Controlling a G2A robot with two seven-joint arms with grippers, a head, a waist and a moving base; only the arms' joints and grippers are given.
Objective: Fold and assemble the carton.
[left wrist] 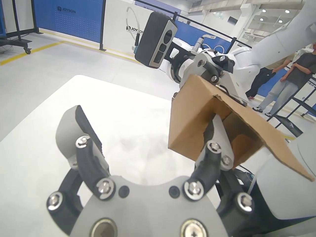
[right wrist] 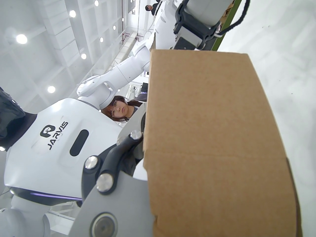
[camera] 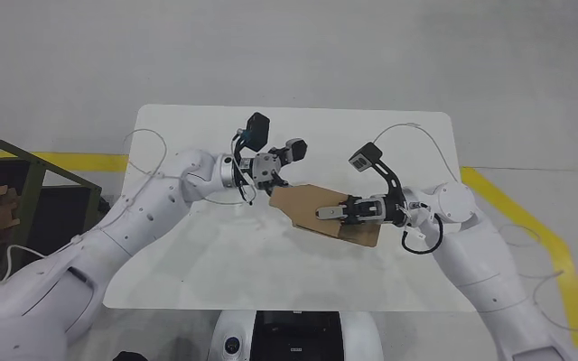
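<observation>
Just one brown, half-folded carton, grasped by the right pincer; at its ten o'clock, the left pincer gapes, released.

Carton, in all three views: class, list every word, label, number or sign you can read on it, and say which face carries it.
None: the carton shows only plain brown cardboard faces, with no word, label, number or sign on them.
Faces turned away from the cameras cannot be checked.
</observation>
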